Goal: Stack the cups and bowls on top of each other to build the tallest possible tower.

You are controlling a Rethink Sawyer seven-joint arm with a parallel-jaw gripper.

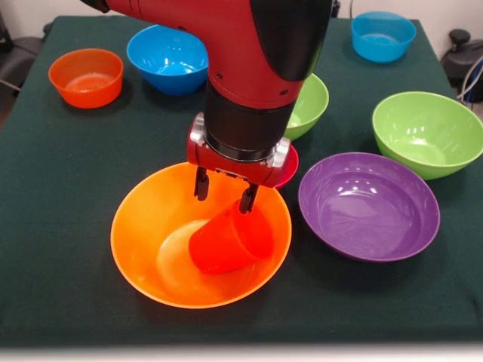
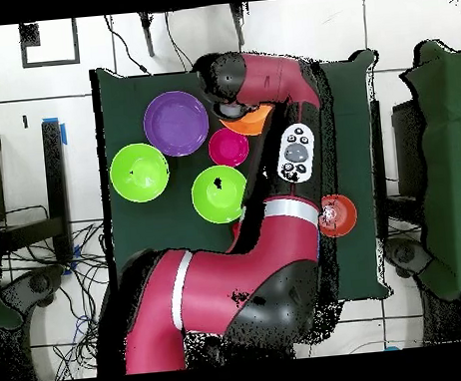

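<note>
One arm [image 1: 249, 68] dominates the table [image 1: 60, 249], reaching down over the big orange bowl [image 1: 143, 226] near the front edge — that bowl looks like the base of the tower. Inside it sits the red cup [image 1: 226, 241], mouth down but tilted, leaning toward the bowl's left side, not yet square on the bottom. The gripper [image 1: 224, 197] hangs right above it, fingers spread apart, the right tip at the cup's upper edge and the left one clear of it — so a released hold, nothing grasped.

Judging from that, the step in hand is seating the cup as the second tier. Next move calls for care: the cup wants to stand upright and level before anything goes on top, or the tower leans from the start. The small crimson bowl [image 1: 290, 170], peeking out behind the gripper, seems the handy next piece.

Now the count, big to small: one big orange bowl, one purple bowl [image 1: 368, 205], two green bowls — one [image 1: 426, 132] on the right, one [image 1: 311, 102] half hidden by the arm — two blue bowls [image 1: 166, 56] and [image 1: 383, 34] at the back, one small orange bowl [image 1: 85, 75], one crimson. Eight bowls, and just one cup showing.
</note>
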